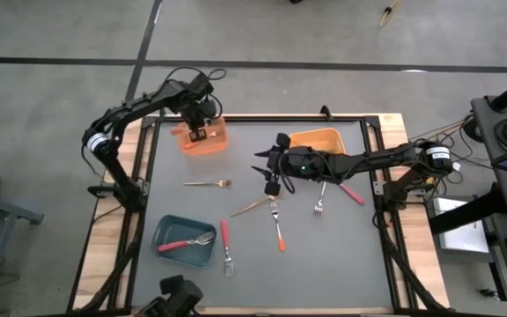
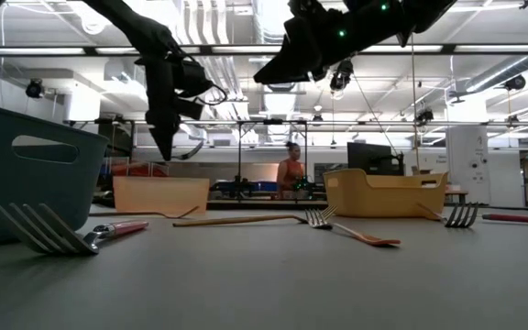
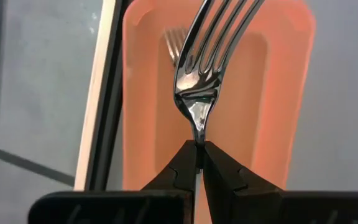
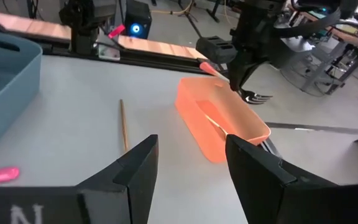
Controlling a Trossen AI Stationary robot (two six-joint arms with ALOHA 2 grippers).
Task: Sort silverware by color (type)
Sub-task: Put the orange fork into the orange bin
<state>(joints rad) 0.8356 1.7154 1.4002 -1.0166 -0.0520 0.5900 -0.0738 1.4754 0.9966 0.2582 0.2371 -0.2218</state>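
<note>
From above, the left gripper [image 1: 197, 134] hangs over the orange bin [image 1: 211, 141] at the far left of the grey counter [image 1: 324, 255], but this view does not show what it carries. The left wrist view does: the jaws are closed on the thin stem of a silver fork [image 3: 205, 59], tines away from the camera, right over the bin's inside, where a second fork [image 3: 175, 43] already lies. The right wrist view confirms this from far off, with the fork's tines [image 4: 257, 96] pointing sideways just above the bin's rim. The right gripper [image 1: 273, 180] hovers near the middle of the counter, in front of the yellow-orange bin [image 1: 319, 139], and its jaws stand partly open with nothing between them; in its own view a thin gold fork handle [image 4: 123, 123] lies on the counter ahead of it. The rest of the silverware shows best from above: a gold fork [image 1: 208, 183] left of centre, an orange-handled fork [image 1: 277, 224] and a slanted gold fork [image 1: 255, 206] below the right gripper, a silver fork [image 1: 320, 201] and a pink-handled fork [image 1: 352, 194] partly under the right arm, a pink-handled fork [image 1: 225, 244] near the teal bin [image 1: 183, 254], and one pink-handled fork [image 1: 186, 242] inside that bin. In the low view the nearest fork [image 2: 58, 234] looks large, and a person [image 2: 291, 171] stands far behind. How many forks the right arm covers, I cannot tell.
</note>
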